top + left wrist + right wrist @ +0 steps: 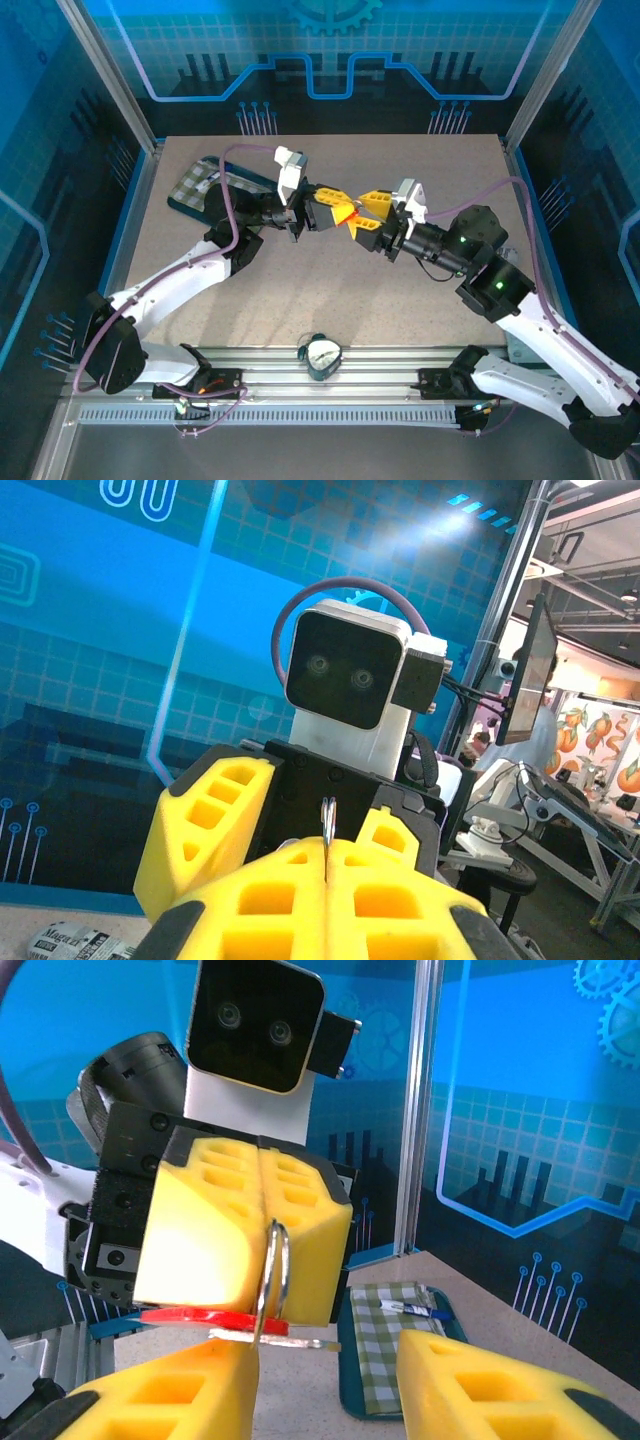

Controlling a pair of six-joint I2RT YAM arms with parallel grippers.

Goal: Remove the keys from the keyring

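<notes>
Beyond the clock that sits on the near rail, the two arms meet nose to nose above the table. The left claw is squeezed fully closed, its two yellow fingers pressed flat together, and it pinches the keyring between them. The thin metal loop stands upright out of the seam at the fingertips and hangs below them.

A flat red tag lies level just under those fingertips, touching the loop. The key shows edge-on as a thin grey sliver right beneath the tag; its head and shaft cannot be made out.

The right claw faces the left one with its yellow fingers spread well apart and grips nothing. The bottom of the loop reaches down to the top edge of one finger, though whether they touch I cannot tell.

Far to the left of the clock, towards the back of the table, a dark tray holds a checked cloth.
</notes>
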